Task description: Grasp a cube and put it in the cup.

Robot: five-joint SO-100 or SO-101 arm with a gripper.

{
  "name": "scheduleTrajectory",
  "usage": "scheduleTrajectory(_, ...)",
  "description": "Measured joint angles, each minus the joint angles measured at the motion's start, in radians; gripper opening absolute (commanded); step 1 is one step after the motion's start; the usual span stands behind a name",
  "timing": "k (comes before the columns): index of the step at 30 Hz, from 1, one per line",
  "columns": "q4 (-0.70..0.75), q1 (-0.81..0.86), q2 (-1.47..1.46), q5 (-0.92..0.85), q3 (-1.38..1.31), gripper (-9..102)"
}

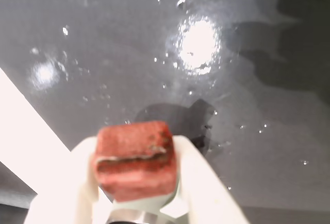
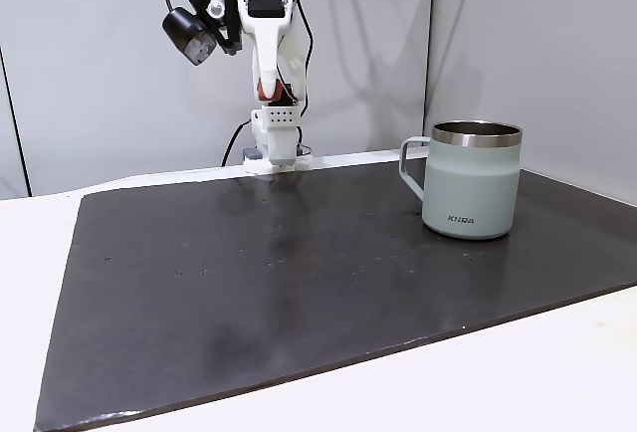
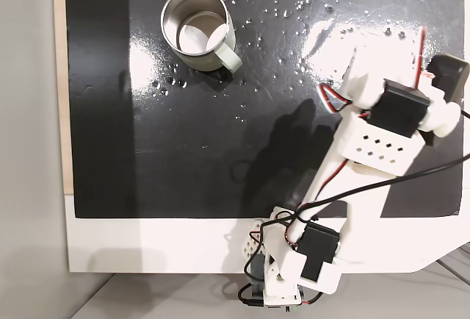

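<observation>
Tool (image 1: 135, 182) grips cube (image 1: 135, 159) — cup (image 2: 472, 179) well apart.

In the wrist view the cube (image 1: 135, 158) is fairly clear and well exposed, and its lower part shows between the white jaws, which the bottom edge cuts off. In a fixed view it shows as a small reddish speck (image 2: 267, 90), probably held, too small to judge. From above, the arm (image 3: 374, 142) hides it.
</observation>
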Motion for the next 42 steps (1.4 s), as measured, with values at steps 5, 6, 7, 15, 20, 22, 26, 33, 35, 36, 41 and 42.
scheduleTrajectory(5,0.003,-0.146,-0.014,0.023,-0.103,1)
scheduleTrajectory(6,0.011,-0.183,-0.029,0.029,-0.135,1)
scheduleTrajectory(7,0.018,-0.216,-0.049,0.041,-0.166,0)
scheduleTrajectory(15,0.054,-0.403,-0.285,0.103,-0.459,1)
scheduleTrajectory(20,0.054,-0.499,-0.39,0.103,-0.581,1)
scheduleTrajectory(22,0.054,-0.517,-0.433,0.103,-0.629,1)
scheduleTrajectory(26,0.046,-0.538,-0.518,0.097,-0.712,1)
scheduleTrajectory(33,0.032,-0.611,-0.629,0.078,-0.834,1)
scheduleTrajectory(35,0.026,-0.623,-0.638,0.072,-0.841,1)
scheduleTrajectory(36,0.025,-0.629,-0.64,0.071,-0.847,1)
scheduleTrajectory(41,0.025,-0.67,-0.641,0.063,-0.85,18)
scheduleTrajectory(42,0.025,-0.676,-0.641,0.063,-0.85,24)
